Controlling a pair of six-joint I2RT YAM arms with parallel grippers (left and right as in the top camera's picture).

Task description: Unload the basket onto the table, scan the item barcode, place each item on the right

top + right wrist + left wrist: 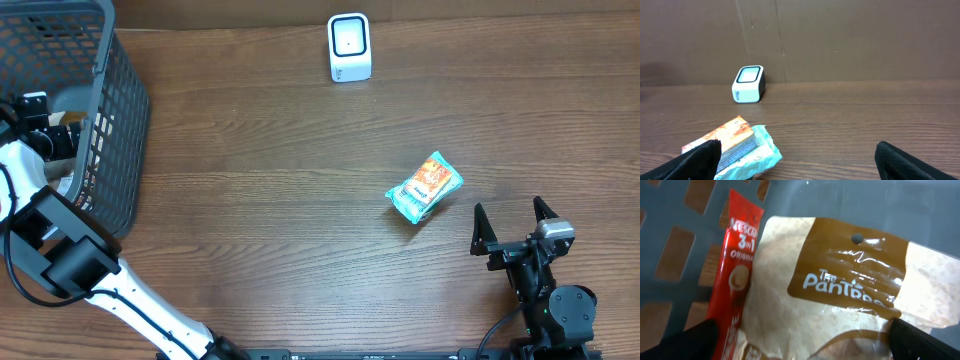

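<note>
Go with right gripper (509,208): just right of snack packet (425,187), long axis diagonal. Jaws apart both arms, empty.

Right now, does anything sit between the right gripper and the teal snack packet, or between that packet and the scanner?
Nothing visible does. Only bare table separates the open right gripper from the snack packet, and the packet from the scanner at the far edge.
</note>
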